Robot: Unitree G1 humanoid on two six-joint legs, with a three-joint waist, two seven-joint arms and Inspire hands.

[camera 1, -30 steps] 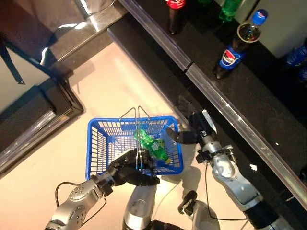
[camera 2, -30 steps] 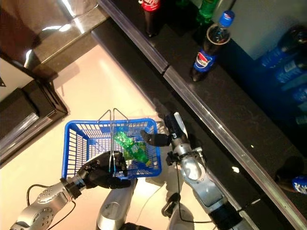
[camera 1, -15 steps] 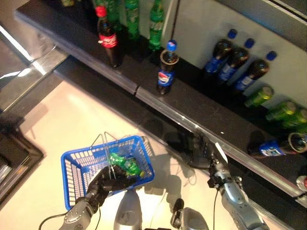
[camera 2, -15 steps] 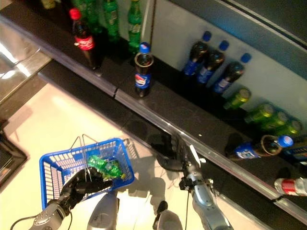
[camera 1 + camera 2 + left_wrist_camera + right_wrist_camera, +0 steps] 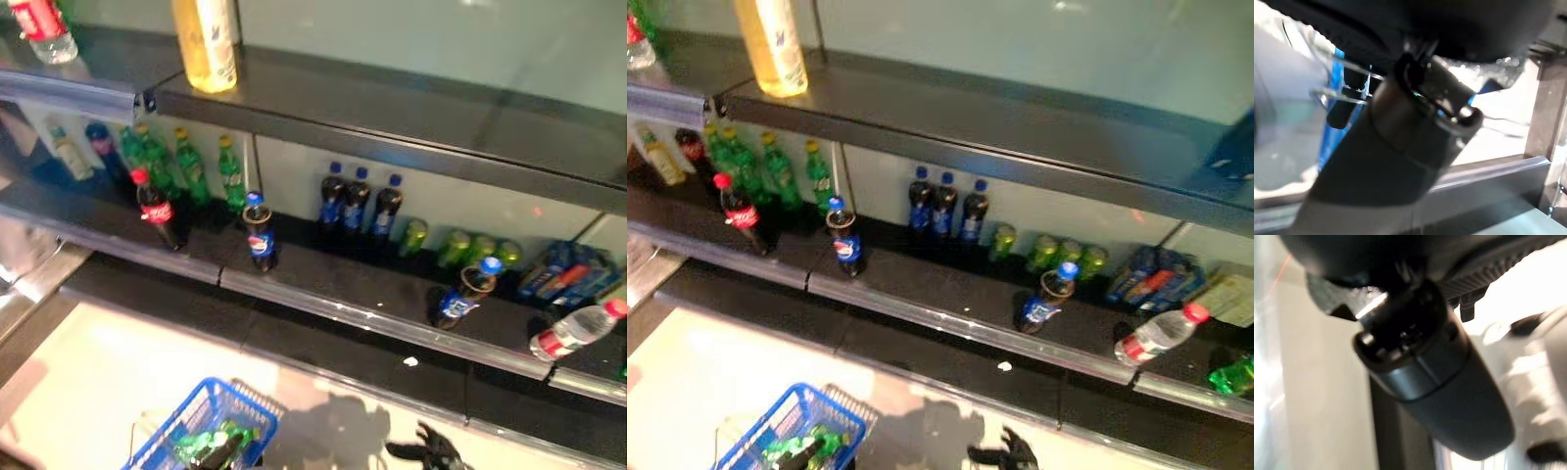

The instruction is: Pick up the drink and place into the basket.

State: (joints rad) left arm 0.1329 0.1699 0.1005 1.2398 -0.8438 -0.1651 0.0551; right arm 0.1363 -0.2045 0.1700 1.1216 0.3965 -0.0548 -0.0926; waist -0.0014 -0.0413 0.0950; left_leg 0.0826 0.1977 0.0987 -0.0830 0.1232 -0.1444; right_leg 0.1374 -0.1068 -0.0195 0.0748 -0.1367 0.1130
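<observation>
The blue basket (image 5: 201, 436) hangs low at the bottom left, off the floor. A green drink bottle (image 5: 199, 446) lies inside it. My left hand (image 5: 1415, 122) is shut on the basket's thin wire handles (image 5: 1347, 81), with the blue rim (image 5: 1337, 73) showing past them. My right hand (image 5: 426, 452) is at the bottom edge to the right of the basket, apart from it, with its fingers spread and nothing in it; its thumb shows in the right wrist view (image 5: 1435, 372).
A dark shelf (image 5: 372, 294) ahead carries a red-capped cola bottle (image 5: 155, 209), a blue-labelled cola bottle (image 5: 260, 235), dark blue-capped bottles (image 5: 358, 206), green cans (image 5: 456, 247), a second blue-labelled cola bottle (image 5: 462, 294) and a standing water bottle (image 5: 573, 333). A yellow bottle (image 5: 208, 44) stands on the upper shelf.
The camera has tilted up from the floor to the shelves. My right hand has drawn away from the basket's rim to its right. The green bottle stays in the basket.
</observation>
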